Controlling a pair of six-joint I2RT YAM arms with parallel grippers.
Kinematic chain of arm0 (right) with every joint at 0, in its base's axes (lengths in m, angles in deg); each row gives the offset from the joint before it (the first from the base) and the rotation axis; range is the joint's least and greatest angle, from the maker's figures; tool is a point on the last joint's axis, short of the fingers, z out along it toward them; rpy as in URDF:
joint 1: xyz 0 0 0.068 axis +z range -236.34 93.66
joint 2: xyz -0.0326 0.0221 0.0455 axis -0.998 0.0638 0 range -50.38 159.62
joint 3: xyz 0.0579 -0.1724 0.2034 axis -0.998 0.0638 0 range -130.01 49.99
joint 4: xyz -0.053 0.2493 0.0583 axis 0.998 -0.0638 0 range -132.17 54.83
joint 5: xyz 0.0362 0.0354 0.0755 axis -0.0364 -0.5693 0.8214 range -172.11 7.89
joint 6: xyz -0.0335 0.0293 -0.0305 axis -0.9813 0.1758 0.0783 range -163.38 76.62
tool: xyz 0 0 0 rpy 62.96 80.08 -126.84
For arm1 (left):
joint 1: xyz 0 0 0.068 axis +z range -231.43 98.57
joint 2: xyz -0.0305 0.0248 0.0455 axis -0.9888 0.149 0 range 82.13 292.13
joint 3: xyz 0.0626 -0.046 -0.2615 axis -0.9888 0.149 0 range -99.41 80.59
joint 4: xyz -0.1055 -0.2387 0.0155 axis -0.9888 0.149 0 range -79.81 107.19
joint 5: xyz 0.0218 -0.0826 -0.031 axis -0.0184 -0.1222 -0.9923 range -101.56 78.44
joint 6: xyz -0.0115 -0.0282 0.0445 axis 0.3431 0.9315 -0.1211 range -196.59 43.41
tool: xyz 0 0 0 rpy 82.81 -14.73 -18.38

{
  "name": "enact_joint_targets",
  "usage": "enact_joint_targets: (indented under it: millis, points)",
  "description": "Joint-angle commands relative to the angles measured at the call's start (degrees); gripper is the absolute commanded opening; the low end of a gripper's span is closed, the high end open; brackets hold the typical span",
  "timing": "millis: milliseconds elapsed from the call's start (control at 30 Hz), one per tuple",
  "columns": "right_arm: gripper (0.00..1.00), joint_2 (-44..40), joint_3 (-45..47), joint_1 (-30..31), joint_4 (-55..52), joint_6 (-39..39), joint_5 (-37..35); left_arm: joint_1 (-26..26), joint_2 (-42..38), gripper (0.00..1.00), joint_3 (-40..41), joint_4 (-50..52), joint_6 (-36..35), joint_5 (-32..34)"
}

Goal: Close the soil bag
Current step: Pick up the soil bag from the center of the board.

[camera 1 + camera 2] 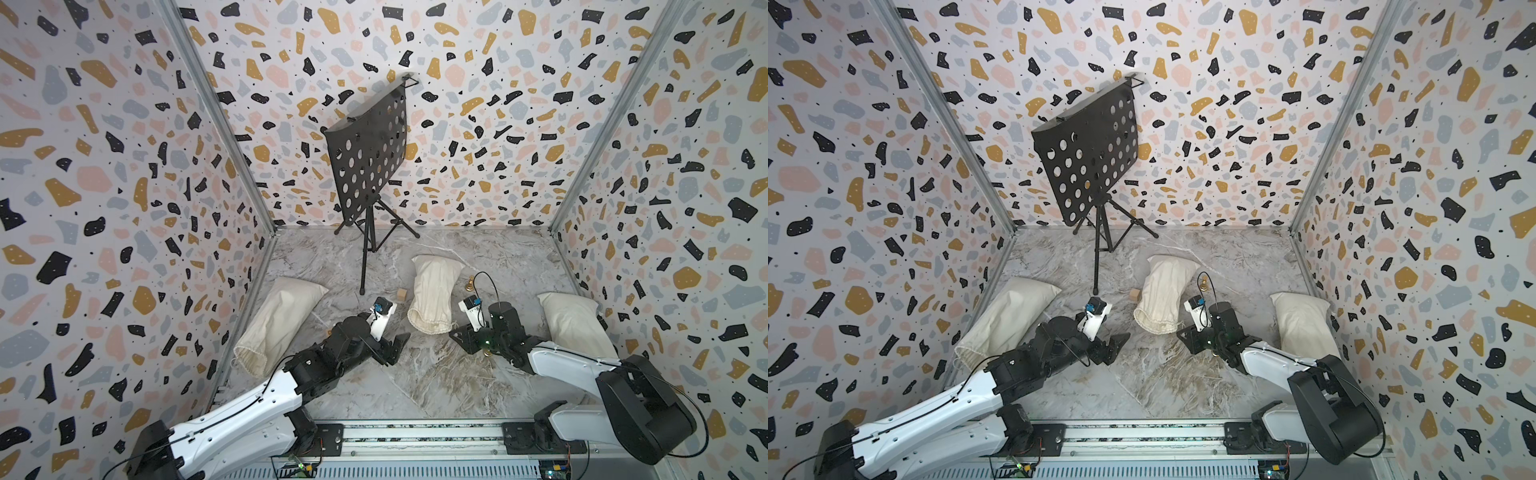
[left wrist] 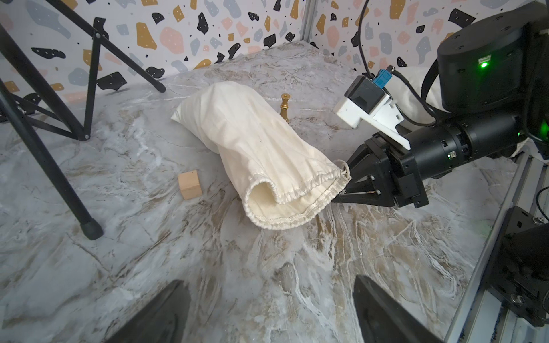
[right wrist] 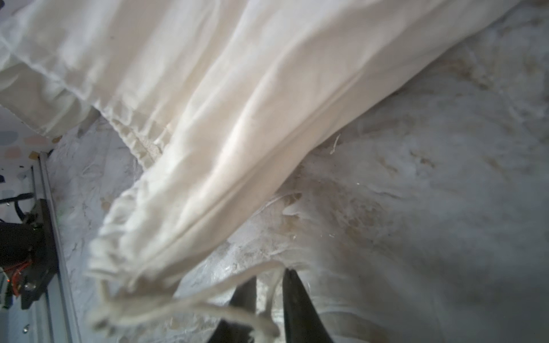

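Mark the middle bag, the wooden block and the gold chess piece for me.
middle bag (image 2: 252, 136): left wrist view, middle of the cloth body.
wooden block (image 2: 190, 184): left wrist view, front face.
gold chess piece (image 2: 285, 107): left wrist view, stem.

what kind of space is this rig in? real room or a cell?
Most likely a staged robot test cell, not a real room: terrazzo-print wall panels on aluminium framing, an arm-mounting rail, and props, a music stand and cloth drawstring bags, on a marble-print floor.
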Motion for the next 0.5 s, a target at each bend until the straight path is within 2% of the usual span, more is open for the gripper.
enact_joint_targets:
  millis: [0, 200, 467]
  points:
    - [0.00, -5.8, -4.6, 0.4, -4.0, -2.0, -1.7, -0.1, 0.1, 0.90, -3.7, -3.5, -4.0, -2.3]
    - [0.00, -15.9, -11.5, 0.7, -21.3, -3.7, -6.7, -0.1, 4.6, 0.89, -10.8, -3.4, -11.3, -5.9]
    - [0.00, -18.5, -23.9, 1.3, -35.8, -6.8, -8.6, -0.1, 11.9, 0.81, -18.3, -4.6, -17.1, -10.9]
